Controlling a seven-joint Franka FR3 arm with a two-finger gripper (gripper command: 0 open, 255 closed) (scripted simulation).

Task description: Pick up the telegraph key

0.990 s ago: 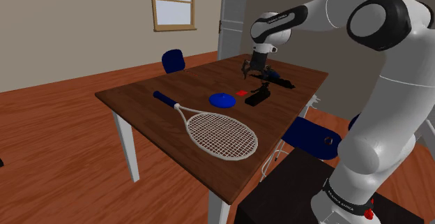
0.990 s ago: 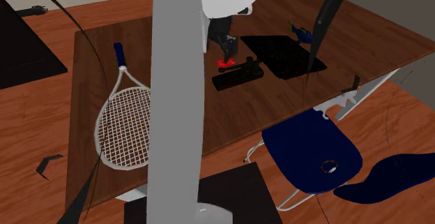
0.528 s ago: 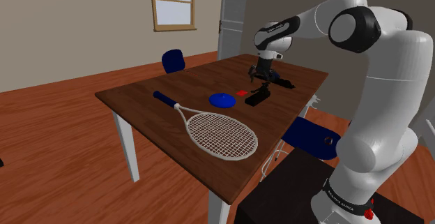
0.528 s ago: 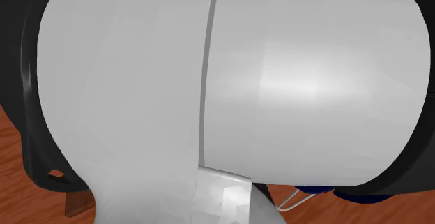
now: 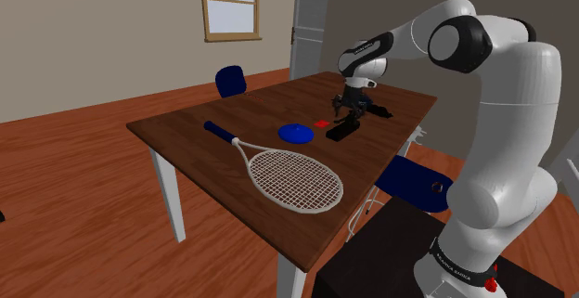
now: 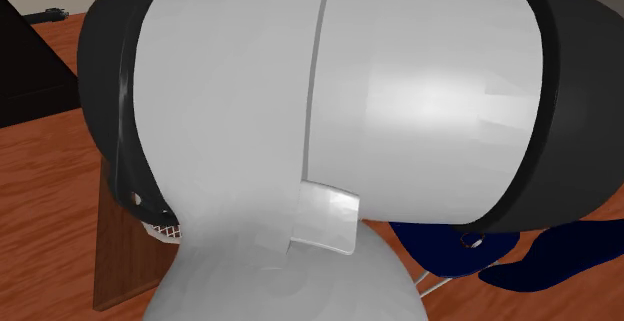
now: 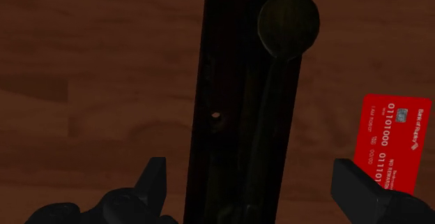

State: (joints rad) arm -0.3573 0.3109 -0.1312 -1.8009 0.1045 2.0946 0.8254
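Telegraph key [image 7: 247, 104], dark and dim, lies flat on the bench [image 5: 186, 134] near the edge by the blue chair [image 5: 418, 183]. Its long axis runs between the tool's [image 7: 252, 181] spread, untouching fingers, round knob farthest away, near end cut off. A red bank card [image 7: 390, 142] lies just beside it.

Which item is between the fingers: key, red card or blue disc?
The black telegraph key, between the open fingers of the gripper. The red card lies outside one finger; the blue disc farther off.
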